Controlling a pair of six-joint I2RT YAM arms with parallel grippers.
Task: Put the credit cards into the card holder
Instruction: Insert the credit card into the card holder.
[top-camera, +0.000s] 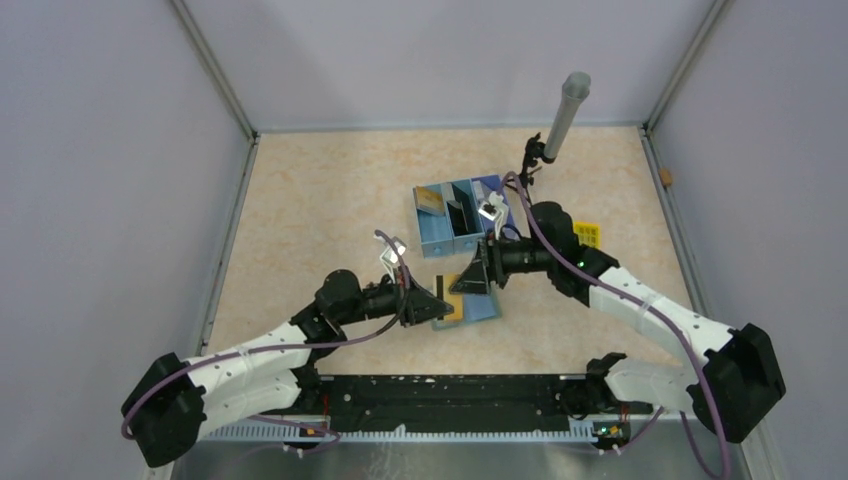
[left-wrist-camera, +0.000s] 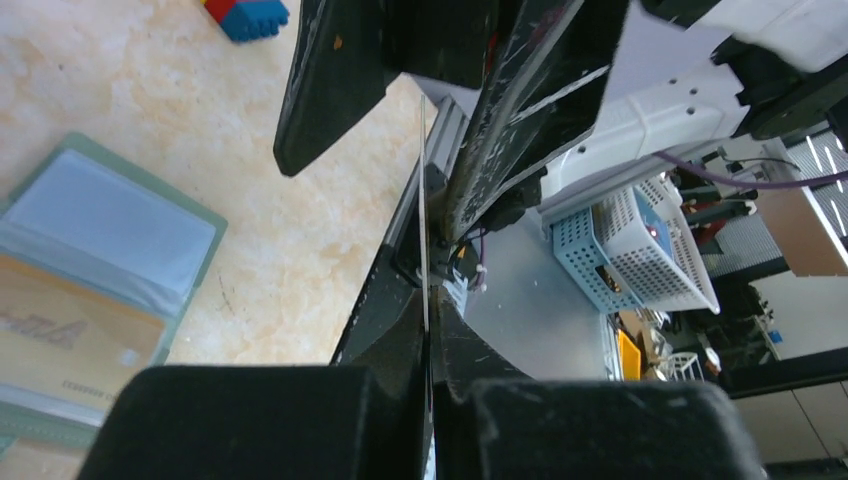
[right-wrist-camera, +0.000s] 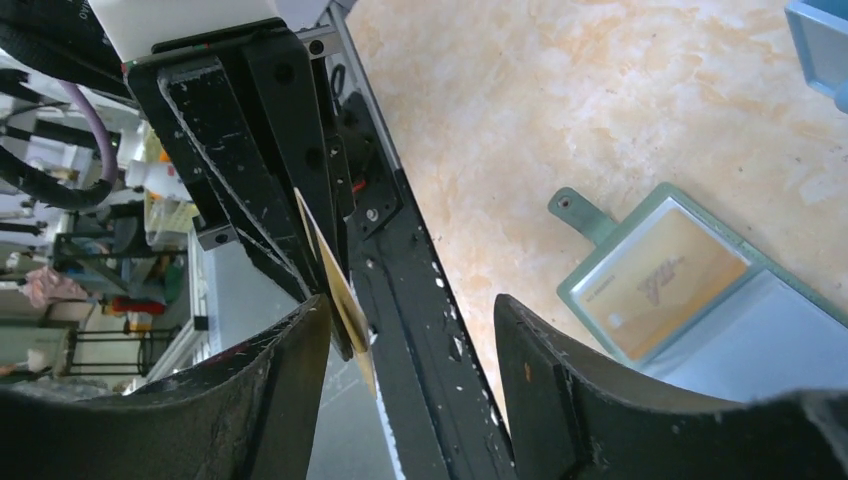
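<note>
The card holder lies open on the table, grey-green rim and light blue inside, with a gold card in one panel. It also shows in the left wrist view and the right wrist view. My left gripper is shut on another gold credit card, which it holds on edge above the table; the left wrist view shows it as a thin line. My right gripper is open, and its fingers straddle the card's far end. One finger is close beside the card.
A blue three-compartment tray stands behind the grippers with more cards in it. A grey post on a clamp stands at the back right. A small yellow object lies by the right arm. Toy blocks lie on the table.
</note>
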